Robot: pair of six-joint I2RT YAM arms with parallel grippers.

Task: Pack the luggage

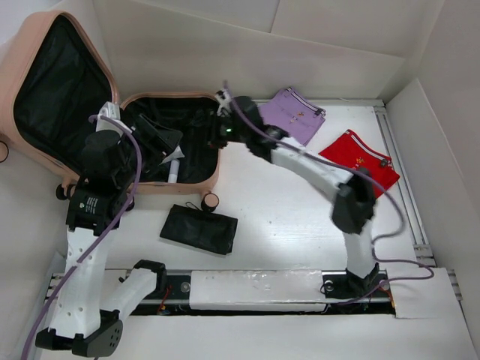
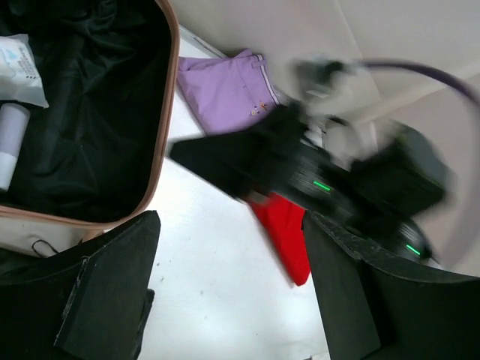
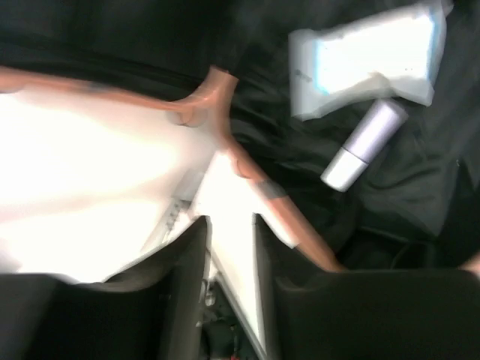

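The luggage (image 1: 172, 187) lies open at the back left, its lid propped against the wall and its black lining showing. In its base lie a white packet (image 3: 367, 60) and a pale tube (image 3: 364, 146). My left gripper (image 1: 161, 142) hovers over the base. In its wrist view it (image 2: 231, 225) stands wide open over bare table beside the luggage rim (image 2: 159, 150). My right gripper (image 1: 216, 139) is at the luggage's right wall. Its jaws (image 3: 230, 225) are narrowly apart with nothing between them, beside the pink rim (image 3: 247, 165).
A flat black pouch (image 1: 199, 227) lies on the table in front of the luggage. A purple pouch (image 1: 296, 112) sits at the back and a red pouch (image 1: 360, 157) to the right. White walls enclose the table.
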